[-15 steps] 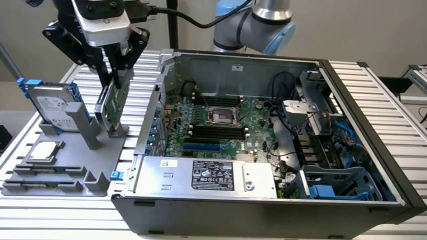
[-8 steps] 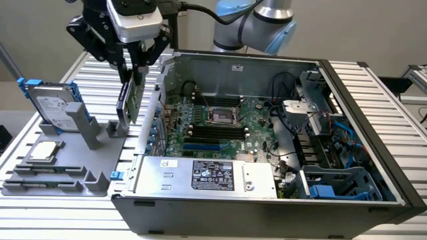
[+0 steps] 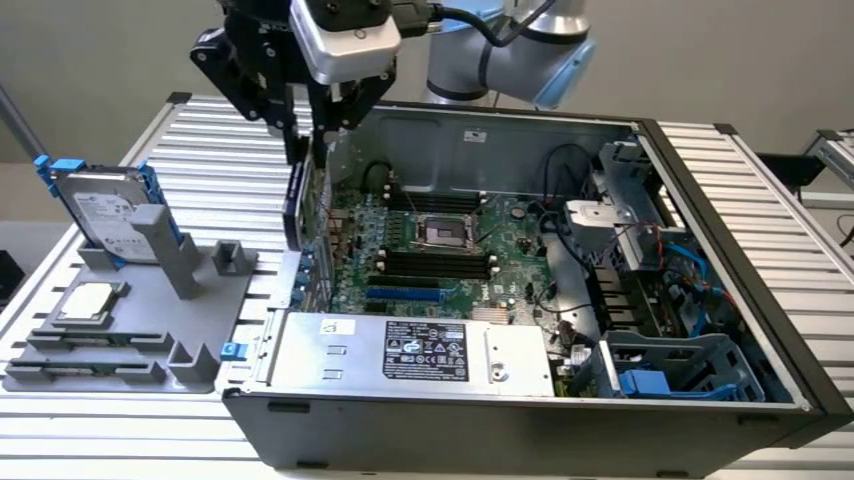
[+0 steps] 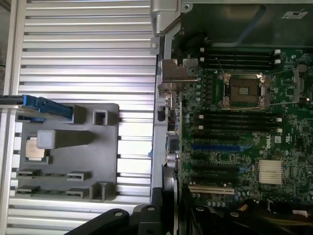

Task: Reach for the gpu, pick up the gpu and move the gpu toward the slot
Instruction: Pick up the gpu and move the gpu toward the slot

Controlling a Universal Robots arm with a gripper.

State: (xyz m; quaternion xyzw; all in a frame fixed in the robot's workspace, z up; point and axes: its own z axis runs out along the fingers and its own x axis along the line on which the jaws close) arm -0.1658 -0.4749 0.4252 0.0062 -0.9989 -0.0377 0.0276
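The gpu [image 3: 296, 195] hangs edge-on as a thin dark card, just above the open computer case's wall on the exterior view's left. My gripper [image 3: 320, 125] is shut on its upper end. In the wrist view, the gpu's silver bracket [image 4: 173, 73] sits over the case edge, and the card's thin edge [image 4: 168, 147] runs back to my gripper [image 4: 166, 215]. The motherboard's expansion slots, one blue [image 3: 400, 293] [image 4: 215, 147] and one white [image 4: 210, 188], lie close beside the card, inside the case.
A grey fixture [image 3: 134, 330] stands on the slatted table at the exterior view's left. It holds a silver hard drive with blue rails [image 3: 100, 205] and a square processor chip [image 3: 87, 300]. Inside the case [image 3: 534, 420] are a power supply [image 3: 414, 350], cables and a drive cage [image 3: 667, 370].
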